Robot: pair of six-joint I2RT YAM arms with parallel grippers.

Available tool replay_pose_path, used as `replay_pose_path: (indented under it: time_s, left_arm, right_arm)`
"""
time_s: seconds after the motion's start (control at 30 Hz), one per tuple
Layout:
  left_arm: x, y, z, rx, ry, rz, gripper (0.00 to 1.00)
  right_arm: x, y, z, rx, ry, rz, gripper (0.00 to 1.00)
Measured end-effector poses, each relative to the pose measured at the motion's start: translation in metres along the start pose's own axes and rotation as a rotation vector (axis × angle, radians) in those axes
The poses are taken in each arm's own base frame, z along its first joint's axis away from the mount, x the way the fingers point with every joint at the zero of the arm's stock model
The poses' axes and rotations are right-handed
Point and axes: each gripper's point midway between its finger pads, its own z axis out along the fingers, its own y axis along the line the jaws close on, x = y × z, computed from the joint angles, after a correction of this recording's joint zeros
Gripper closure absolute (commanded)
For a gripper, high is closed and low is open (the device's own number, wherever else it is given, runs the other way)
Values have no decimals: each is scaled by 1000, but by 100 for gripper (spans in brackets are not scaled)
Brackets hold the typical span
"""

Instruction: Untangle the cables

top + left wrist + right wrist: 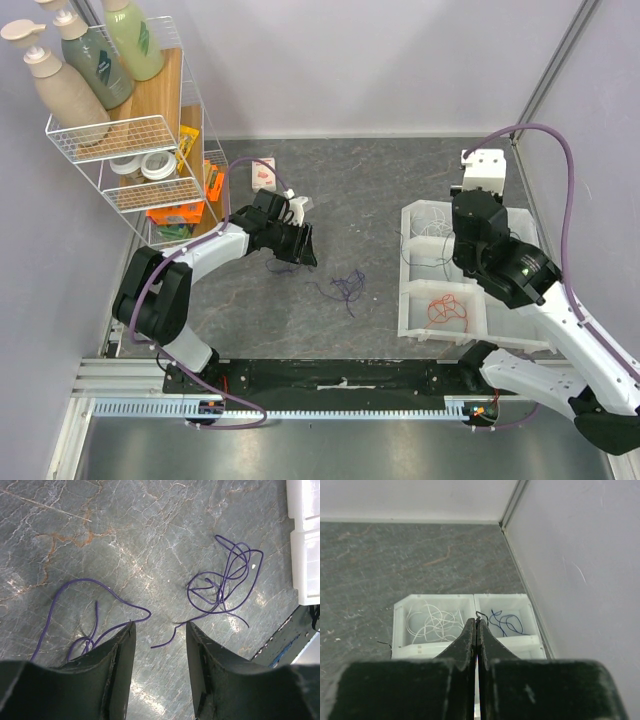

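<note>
Hovering left pincer (159, 629): released, its two fingers partly open over the grey surface (125, 525).
Purple tangle (227, 577): lay knotted on the surface ahead of the left pincer, off to the right in its wrist view. One loose end ran back into the gap between the fingertips; whether it touched them could not be told.
Purple strand (75, 587): a separate long loop, ahead and left of the same pincer in that view. It lay apart from the tangle, its near part hidden behind one finger.
Right pincer (478, 622): clenched, fingers pressed flat together. A tiny dark hooked bit showed at the tips, too small to tell whether it was a cable.
Tray (435, 596): white, compartmented, below and ahead of the right pincer.
White cable (432, 622): coiled in the compartment ahead-left of the right pincer's tips.
Dark blue cable (506, 622): looped in the compartment ahead-right of those tips.
Orange-red cable (447, 308): lay in a compartment behind the right pincer, toward its arm's base.
</note>
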Motion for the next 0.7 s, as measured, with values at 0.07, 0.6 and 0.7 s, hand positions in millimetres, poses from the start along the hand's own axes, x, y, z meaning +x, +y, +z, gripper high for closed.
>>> replay_pose_path:
  time_s: [0.07, 0.6, 0.7]
  left_arm:
    - [0, 0, 0, 0, 1, 0, 49]
    - [5, 0, -2, -4, 21, -3, 49]
    - [5, 1, -2, -5, 20, -5, 49]
  right_arm:
    - [10, -4, 3, 18, 23, -5, 100]
    - [45, -22, 11, 133, 115, -67, 100]
    - [47, -29, 8, 145, 120, -77, 100]
